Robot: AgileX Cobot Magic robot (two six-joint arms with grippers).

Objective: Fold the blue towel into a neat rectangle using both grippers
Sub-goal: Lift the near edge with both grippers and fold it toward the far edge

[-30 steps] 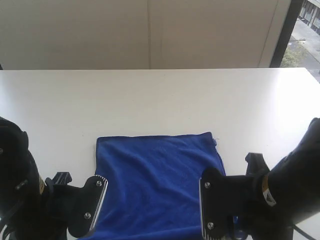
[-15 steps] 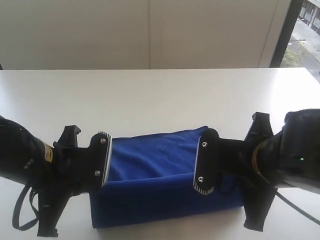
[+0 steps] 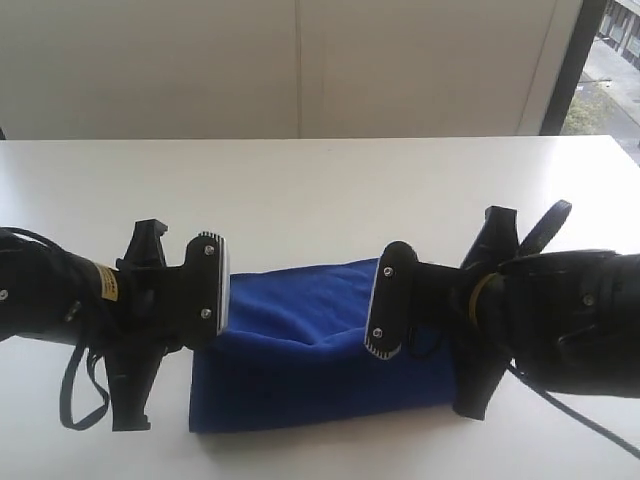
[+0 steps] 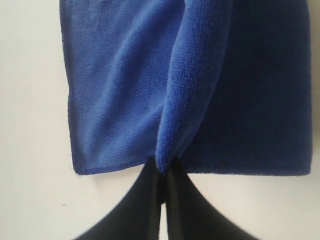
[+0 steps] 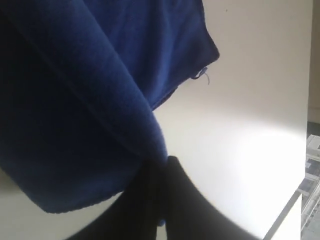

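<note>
The blue towel (image 3: 300, 350) lies on the white table near its front edge, its near part lifted and carried over toward the far edge, forming a raised fold. My left gripper (image 3: 212, 290) is shut on the towel's left side; the left wrist view shows cloth (image 4: 185, 100) pinched between the black fingertips (image 4: 150, 190). On the right side, my right gripper (image 3: 382, 305) is shut on the towel too, and the right wrist view shows the fold (image 5: 90, 100) running into its closed fingers (image 5: 175, 200).
The white table (image 3: 320, 190) stretches behind the towel to a pale wall. A dark window frame (image 3: 565, 60) stands at the back right. A loose thread (image 5: 202, 75) hangs at one towel corner.
Both grippers have lifted the towel's near edge and carried it away from the front of the table, over the flat part. The towel now shows a raised fold instead of lying flat.
</note>
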